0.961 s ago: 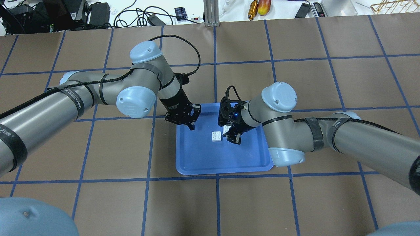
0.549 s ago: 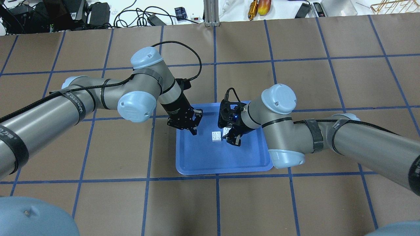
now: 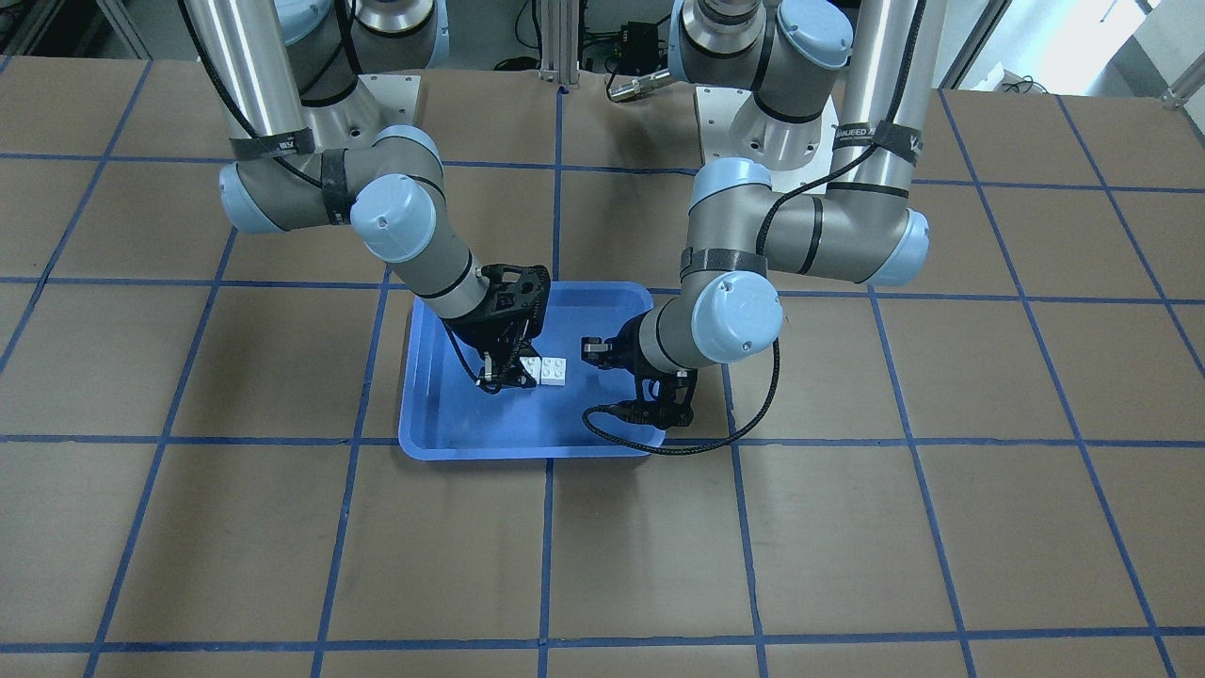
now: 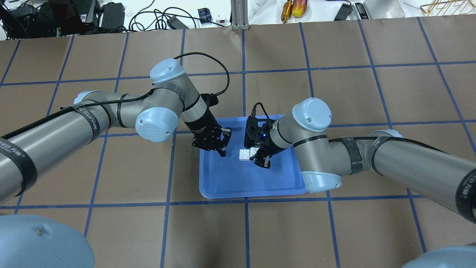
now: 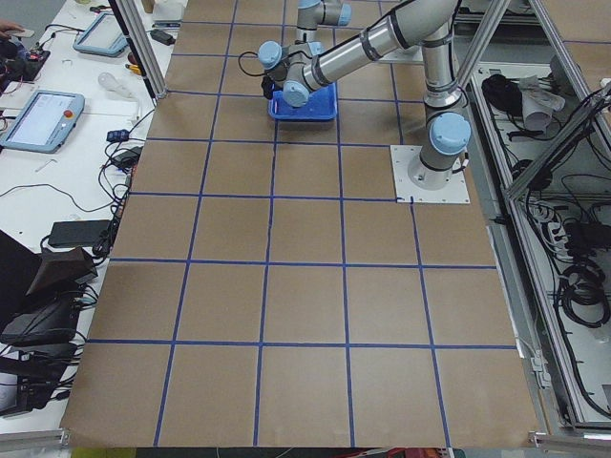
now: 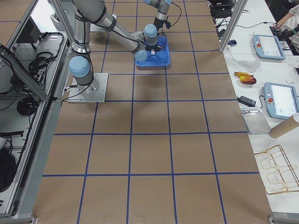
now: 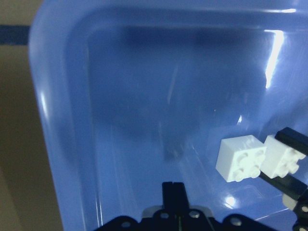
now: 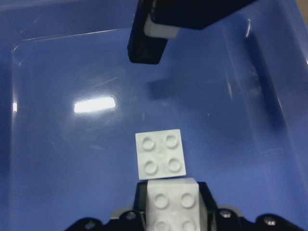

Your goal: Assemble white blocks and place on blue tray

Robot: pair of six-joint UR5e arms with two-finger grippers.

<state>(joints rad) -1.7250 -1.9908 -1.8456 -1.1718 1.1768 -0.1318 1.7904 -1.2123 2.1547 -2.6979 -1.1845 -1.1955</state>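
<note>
Roughly halfway, by the look of it.

Over blue tray, far-left part: left gripper, tips seemingly pressed together w/ nothing btwn, hanging above tray floor, apart from both blocks.

Nr tray centre, a bit twd far side: loose white block, flat on tray floor, studs up.

Just right of it, touching or nearly (can't tell which): second white block, studs up too, pinched btwn pads of right gripper. Can't tell if resting on tray floor or slightly lifted.

Done: both blocks inside tray rim, one in hand.

Left to do: joining. Side by side for now, not stacked. Prob. next: let go of held one on tray, beside loose one.

Around: brown table w/ blue tape grid on all sides of tray. Past tray's far side, beyond table edge: cables, metal post.

In the way: little. Closest: left gripper, on tray's left side nr loose block, prob. handy as a brace. Risk: loose block sliding on glossy tray floor if pushed sideways.
</note>
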